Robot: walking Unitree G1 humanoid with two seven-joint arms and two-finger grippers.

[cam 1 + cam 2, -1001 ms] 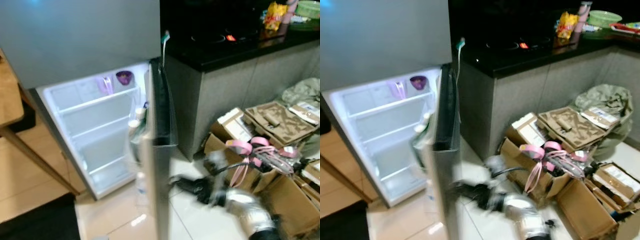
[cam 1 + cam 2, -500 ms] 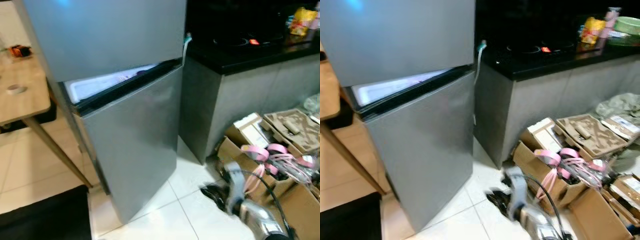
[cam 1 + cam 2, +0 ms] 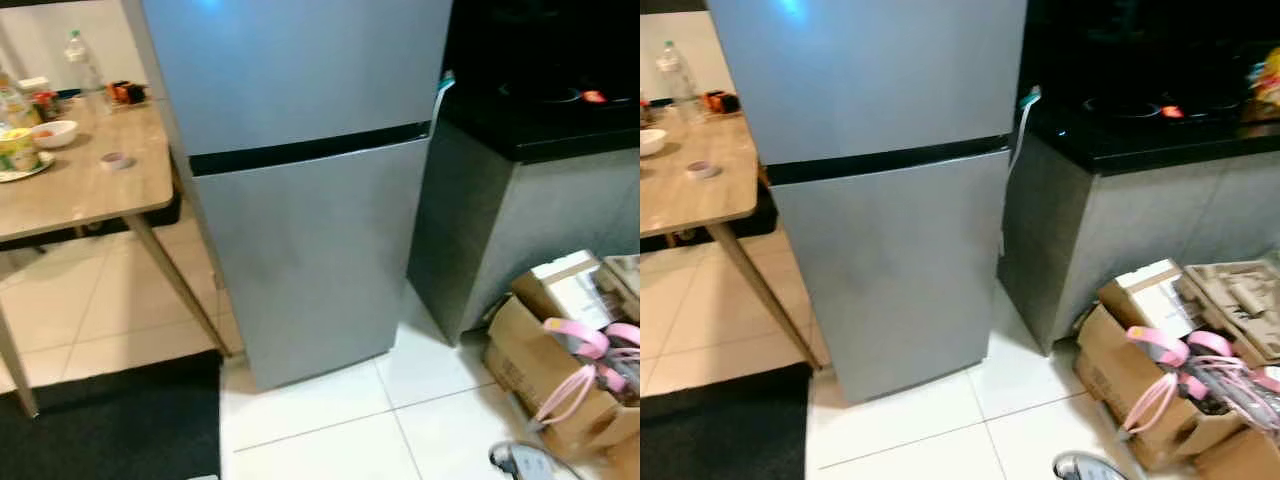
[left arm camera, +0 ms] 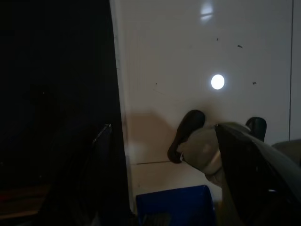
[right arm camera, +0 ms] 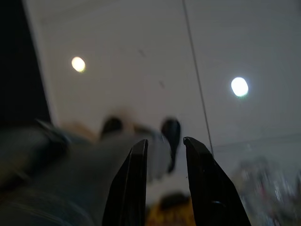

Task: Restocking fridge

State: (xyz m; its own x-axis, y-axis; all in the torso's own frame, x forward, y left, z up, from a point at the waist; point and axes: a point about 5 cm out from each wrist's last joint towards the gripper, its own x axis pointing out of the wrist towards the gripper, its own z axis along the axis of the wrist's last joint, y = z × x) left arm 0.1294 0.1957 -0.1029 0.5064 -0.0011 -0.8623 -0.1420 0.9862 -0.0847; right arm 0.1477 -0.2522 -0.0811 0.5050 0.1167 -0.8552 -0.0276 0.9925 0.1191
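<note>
The fridge (image 3: pixel 300 180) stood upright with both doors shut, a dark seam dividing the upper door from the lower. Nothing of its inside could be seen. It stood between a wooden table (image 3: pixel 80 185) on the robot's left and a grey counter (image 3: pixel 1120 215) with a black top on the right. A white cable (image 3: pixel 1018 140) with a teal end hung in the gap between fridge and counter.

On the table were a white bowl (image 3: pixel 55 132) with something reddish in it, a plate (image 3: pixel 20 165) carrying a yellow-green tub, a clear bottle (image 3: pixel 85 65) at the far edge, and a small round thing (image 3: pixel 113 160). A black mat (image 3: pixel 110 420) lay on the white tiles under the table's near side.

On the floor to the right, beside the counter, sat open cardboard boxes (image 3: pixel 1135 375). Pink straps (image 3: pixel 1175 365) spilled out of the nearest one, and a flat brown carton (image 3: pixel 1240 300) rested on top behind them.

The right gripper (image 5: pixel 164 155) hung low over the tiled floor (image 5: pixel 117 56), well apart from the fridge, its two black fingers (image 5: pixel 134 188) a narrow gap apart and holding nothing. The left gripper (image 4: pixel 160 179) also pointed at the floor, beside the dark mat; one finger showed clearly, the other was lost in shadow, so I could not tell its opening. A blue thing (image 4: pixel 174 205) lay at the near edge there, with a pair of dark shoes (image 4: pixel 188 132) on the tiles.
</note>
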